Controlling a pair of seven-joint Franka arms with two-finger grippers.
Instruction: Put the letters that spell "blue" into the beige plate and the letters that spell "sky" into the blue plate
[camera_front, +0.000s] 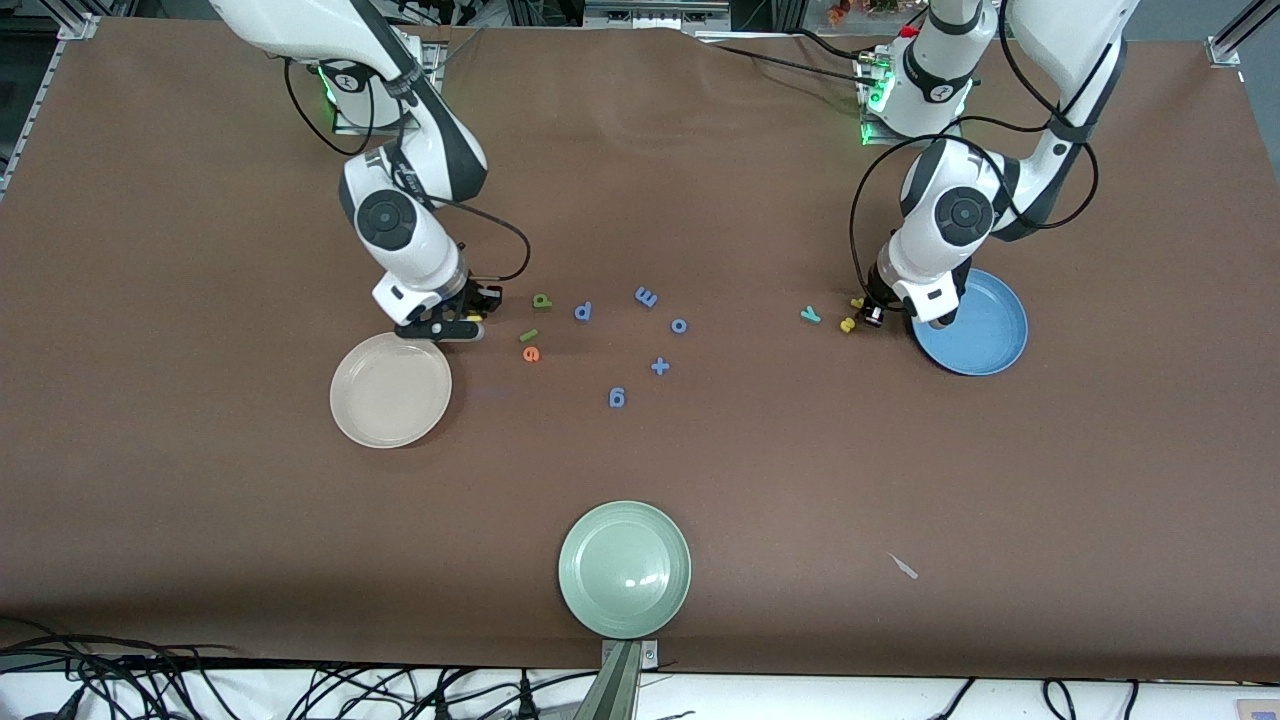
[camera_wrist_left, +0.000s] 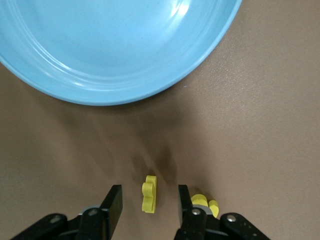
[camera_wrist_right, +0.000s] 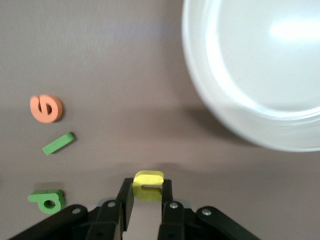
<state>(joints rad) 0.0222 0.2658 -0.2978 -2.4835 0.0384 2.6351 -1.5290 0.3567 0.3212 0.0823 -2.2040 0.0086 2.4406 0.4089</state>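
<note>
Wrist views: the light, squashy foam yellow "u" (camera_wrist_right: 148, 186) is pinched across its flat sides by the right gripper (camera_wrist_right: 145, 196), while the left gripper (camera_wrist_left: 147, 204) is spread unclenched around 1 yellow letter (camera_wrist_left: 149, 193), best nipped the same way.

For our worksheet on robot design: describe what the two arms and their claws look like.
Both arms are glossy white with black joint bands, round dark-grey joint caps and looping black cables. Green lights glow at both bases. The left claw and right claw have black fingers fixed with silver screws.

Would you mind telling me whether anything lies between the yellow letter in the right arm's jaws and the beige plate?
Nothing visible does. The right gripper is shut on the yellow u, and only bare table separates it from the beige plate. The orange e and green l lie off to the side.
</note>
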